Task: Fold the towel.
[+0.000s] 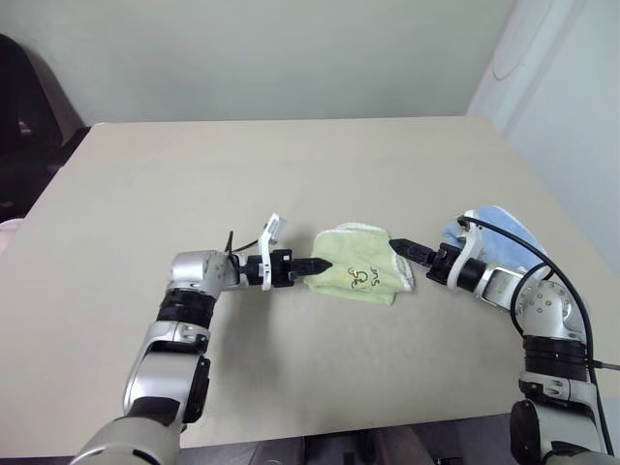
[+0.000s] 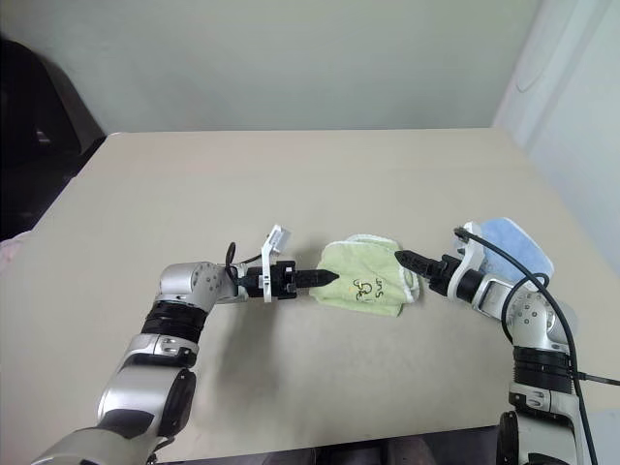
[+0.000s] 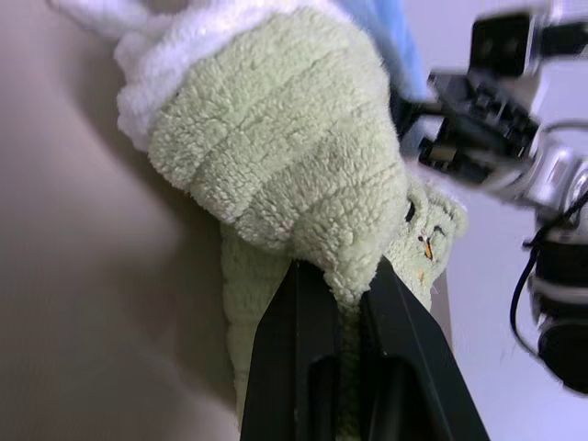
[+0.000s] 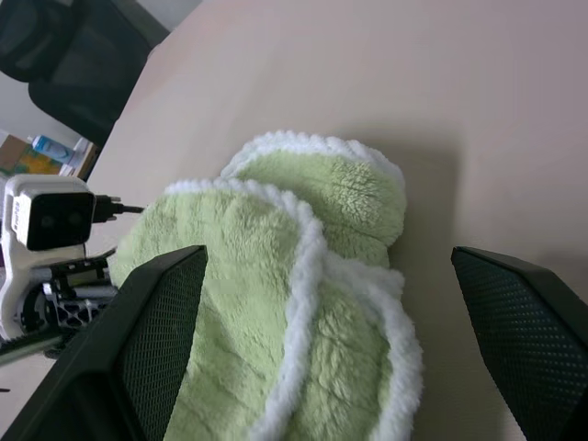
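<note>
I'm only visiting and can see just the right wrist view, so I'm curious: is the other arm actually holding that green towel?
Observer: Yes. The left gripper is shut on a fold of the towel; its own wrist view shows the pinch.
Operator: Anything else nearby?
Observer: A blue cloth lies behind the right gripper, beside that arm.
Operator: Is the towel plain on top?
Observer: No, the head views show a small dark printed mark on its upper face.
</note>
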Controlling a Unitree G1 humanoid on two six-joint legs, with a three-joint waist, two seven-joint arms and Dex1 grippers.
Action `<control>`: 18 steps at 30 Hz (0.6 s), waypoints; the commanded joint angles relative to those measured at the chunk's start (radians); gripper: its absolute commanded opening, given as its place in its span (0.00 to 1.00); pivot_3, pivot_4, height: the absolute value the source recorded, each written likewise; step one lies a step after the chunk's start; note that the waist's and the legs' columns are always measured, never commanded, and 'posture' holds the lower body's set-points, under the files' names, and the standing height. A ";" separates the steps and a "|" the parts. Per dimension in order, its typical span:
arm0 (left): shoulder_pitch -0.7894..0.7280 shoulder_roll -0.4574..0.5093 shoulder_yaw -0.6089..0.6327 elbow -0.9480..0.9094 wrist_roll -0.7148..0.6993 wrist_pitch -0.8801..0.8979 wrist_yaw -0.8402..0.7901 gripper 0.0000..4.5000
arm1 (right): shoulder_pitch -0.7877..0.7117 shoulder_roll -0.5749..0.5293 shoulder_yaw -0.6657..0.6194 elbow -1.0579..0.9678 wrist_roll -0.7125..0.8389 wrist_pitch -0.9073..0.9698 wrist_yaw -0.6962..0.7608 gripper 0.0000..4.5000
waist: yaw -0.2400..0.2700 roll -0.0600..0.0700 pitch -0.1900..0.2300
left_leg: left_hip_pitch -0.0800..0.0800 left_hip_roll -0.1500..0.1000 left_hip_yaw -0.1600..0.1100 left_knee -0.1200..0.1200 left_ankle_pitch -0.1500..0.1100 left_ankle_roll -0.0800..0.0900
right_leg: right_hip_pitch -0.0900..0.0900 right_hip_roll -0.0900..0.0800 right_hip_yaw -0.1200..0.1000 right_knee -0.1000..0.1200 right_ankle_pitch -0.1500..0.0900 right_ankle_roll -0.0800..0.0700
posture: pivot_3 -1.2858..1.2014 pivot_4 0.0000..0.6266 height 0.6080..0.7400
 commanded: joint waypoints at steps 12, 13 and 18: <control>-0.194 0.060 0.530 0.080 -0.084 -0.206 0.682 0.01 | -0.009 0.008 -0.019 0.001 0.000 -0.048 -0.008 1.00 | -0.013 0.000 0.001 | 0.001 0.001 0.002 -0.001 0.001 0.000 | 0.000 0.001 0.000 0.000 0.001 -0.001 | 0.52 0.24 1.00; -0.200 0.077 0.542 0.082 -0.080 -0.226 0.708 0.01 | -0.012 0.009 -0.013 0.006 -0.003 -0.051 -0.005 1.00 | -0.015 0.000 0.001 | 0.001 0.001 0.002 -0.001 0.001 0.000 | -0.001 0.001 0.000 0.000 0.001 -0.001 | 0.52 0.24 1.00; -0.195 0.169 0.597 -0.008 -0.066 -0.312 0.847 0.01 | -0.030 0.017 0.007 0.030 -0.015 -0.065 0.009 1.00 | -0.016 -0.003 0.002 | 0.001 0.001 0.002 -0.001 0.001 -0.001 | -0.001 0.002 0.000 0.000 0.008 -0.011 | 0.52 0.24 1.00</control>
